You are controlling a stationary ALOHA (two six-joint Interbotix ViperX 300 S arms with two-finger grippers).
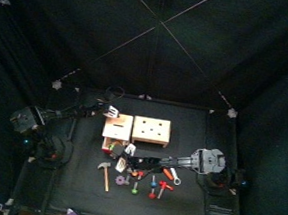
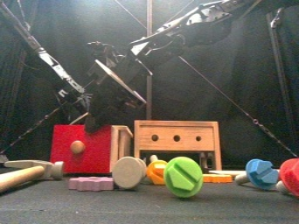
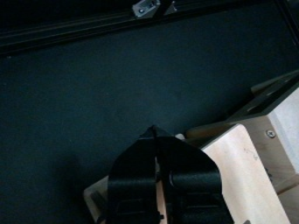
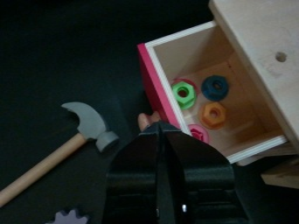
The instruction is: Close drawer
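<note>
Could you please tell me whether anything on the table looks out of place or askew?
Yes: the red-fronted drawer stands pulled well out of its wooden box, open, with green, blue, orange and pink rings lying inside. Loose toy pieces and a toy hammer lie scattered on the table in front. Nothing looks damaged.

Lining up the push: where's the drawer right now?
In the front view the drawer stands left of the wooden box, red front forward; the right wrist view shows it open.

1 drawer (image 4: pixel 216 92), 1 hammer (image 4: pixel 59 156), at least 4 rings inside.
</note>
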